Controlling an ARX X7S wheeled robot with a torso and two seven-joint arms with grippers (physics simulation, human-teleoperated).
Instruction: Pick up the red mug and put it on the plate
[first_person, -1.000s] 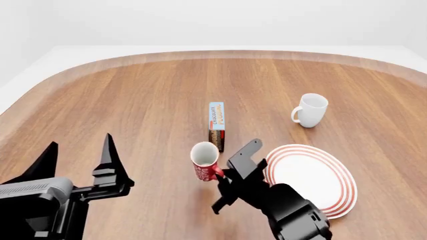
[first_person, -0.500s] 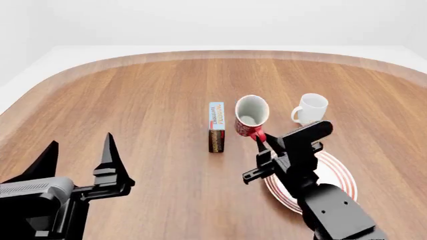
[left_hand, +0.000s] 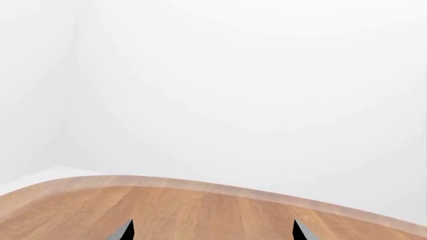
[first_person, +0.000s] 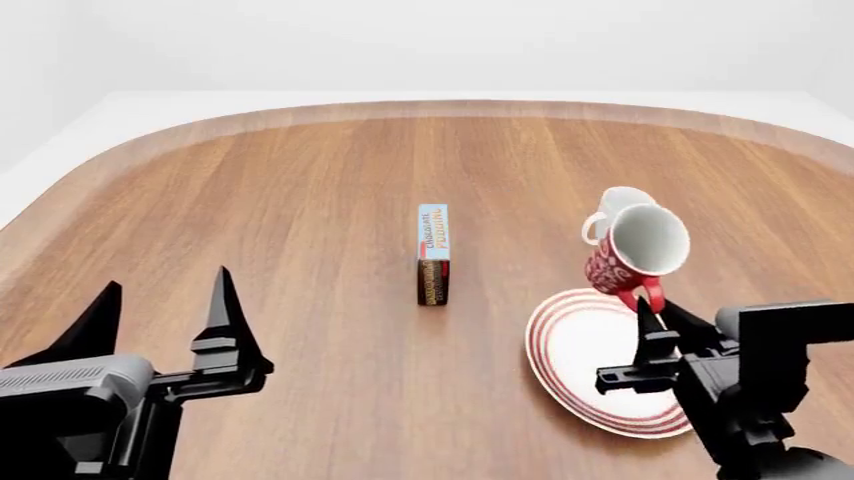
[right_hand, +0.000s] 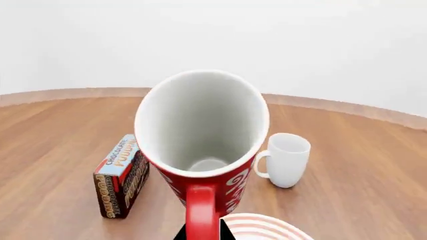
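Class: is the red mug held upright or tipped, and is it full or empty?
Tipped and empty. The red mug leans its mouth toward the camera, held by its handle in the right gripper; its bare white bottom shows.

Box (right_hand: 123, 175) reads "CHOCOLATE" on top, "PUDDING" on side; mug markings unreadable.

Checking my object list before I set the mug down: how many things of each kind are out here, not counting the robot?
Mugs: 2, the red mug held by the right gripper and a white mug
Plates: 1, the plate
Boxes: 1, a chocolate pudding box
Total: 4
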